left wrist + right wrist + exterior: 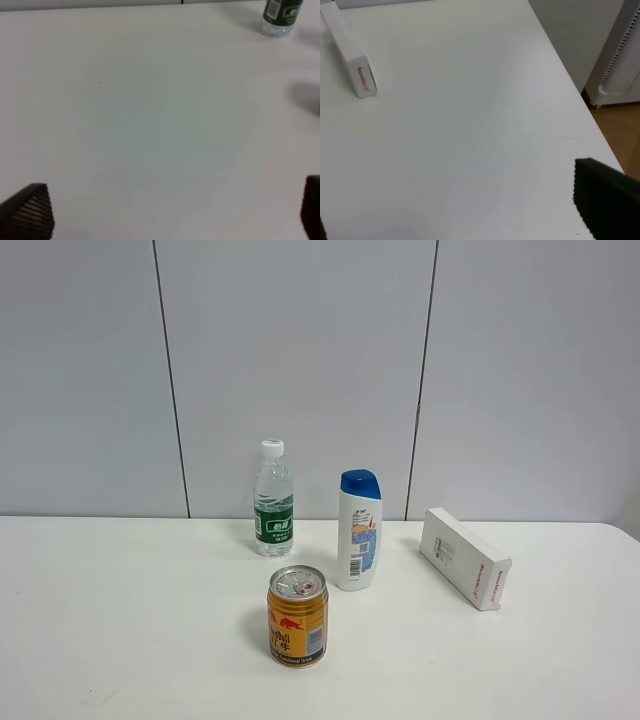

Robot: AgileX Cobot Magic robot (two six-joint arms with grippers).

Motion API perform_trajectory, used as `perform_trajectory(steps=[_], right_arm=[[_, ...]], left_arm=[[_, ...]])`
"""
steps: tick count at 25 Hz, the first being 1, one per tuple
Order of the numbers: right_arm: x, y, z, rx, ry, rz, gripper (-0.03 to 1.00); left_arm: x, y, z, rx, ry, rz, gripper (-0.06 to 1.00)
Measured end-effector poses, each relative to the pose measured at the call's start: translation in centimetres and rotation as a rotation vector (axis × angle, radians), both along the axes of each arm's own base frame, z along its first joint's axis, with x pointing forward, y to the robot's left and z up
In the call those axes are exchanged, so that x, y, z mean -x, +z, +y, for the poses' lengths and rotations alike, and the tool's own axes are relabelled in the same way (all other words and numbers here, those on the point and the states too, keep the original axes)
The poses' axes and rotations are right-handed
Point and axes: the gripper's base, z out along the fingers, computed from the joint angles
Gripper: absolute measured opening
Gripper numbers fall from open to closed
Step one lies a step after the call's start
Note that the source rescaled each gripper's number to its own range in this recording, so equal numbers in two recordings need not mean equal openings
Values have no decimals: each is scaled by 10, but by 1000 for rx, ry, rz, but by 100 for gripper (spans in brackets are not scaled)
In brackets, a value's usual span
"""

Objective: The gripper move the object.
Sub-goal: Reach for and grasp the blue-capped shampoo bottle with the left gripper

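Note:
The white shampoo bottle (359, 535) with a blue cap and blue-orange label stands upright at the middle of the white table (120, 620). It does not show in either wrist view. Neither arm shows in the exterior high view. In the left wrist view my left gripper (170, 215) is open and empty, with its black fingertips (30, 210) wide apart over bare table. In the right wrist view my right gripper (465, 220) is open and empty, with one black finger (605, 200) near the table's right edge.
A clear water bottle (273, 502) with a green label stands left of the shampoo bottle; its base shows in the left wrist view (280, 15). A gold can (297, 617) stands in front. A white box (464, 558) lies to the right, also in the right wrist view (350, 55).

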Motion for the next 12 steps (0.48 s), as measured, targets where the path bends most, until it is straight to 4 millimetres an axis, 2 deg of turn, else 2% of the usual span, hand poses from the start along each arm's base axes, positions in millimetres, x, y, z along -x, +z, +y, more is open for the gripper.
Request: perform_trajectory(steps=[12], right_arm=[[0, 0, 0, 0, 0, 0, 100]], left_arm=[[0, 0, 0, 0, 0, 0, 100]])
